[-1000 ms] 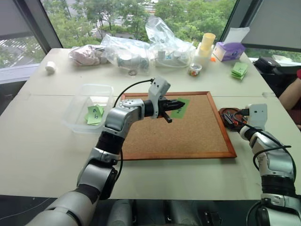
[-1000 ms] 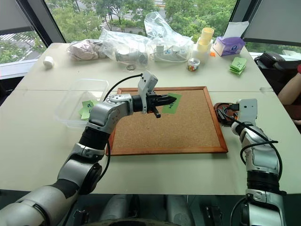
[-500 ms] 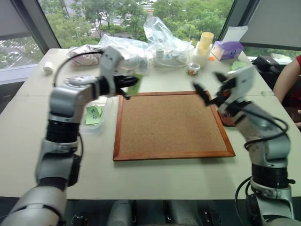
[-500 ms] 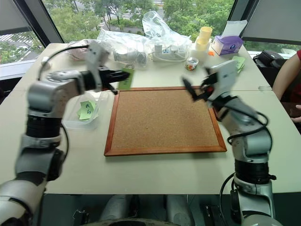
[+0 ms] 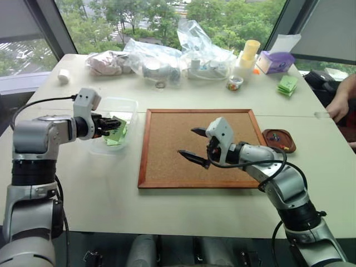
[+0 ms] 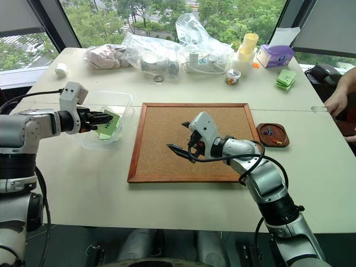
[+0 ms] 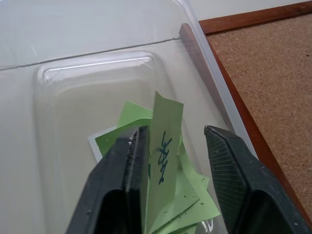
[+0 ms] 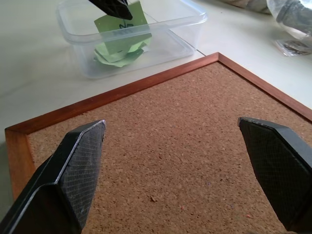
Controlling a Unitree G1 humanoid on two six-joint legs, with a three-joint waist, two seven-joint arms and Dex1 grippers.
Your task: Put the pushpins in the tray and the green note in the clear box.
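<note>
Hovering my left gripper (image 7: 170, 161) over the clear box (image 5: 129, 105), I part its fingers so the green note (image 7: 165, 146), leaning on one finger, drops onto the slips below, while my right gripper (image 5: 195, 144) waits wide above the corkboard (image 5: 167, 161).

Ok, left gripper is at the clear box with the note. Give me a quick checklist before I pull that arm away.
1. Green note over the clear box: ok.
2. Left gripper open: ok, jaws apart.
3. Note free of the left fingers: cannot tell, it stands against one.
4. Corkboard empty of notes: ok.
5. Pushpins in the tray: ok.
6. Right gripper open and empty over the corkboard: ok.
</note>
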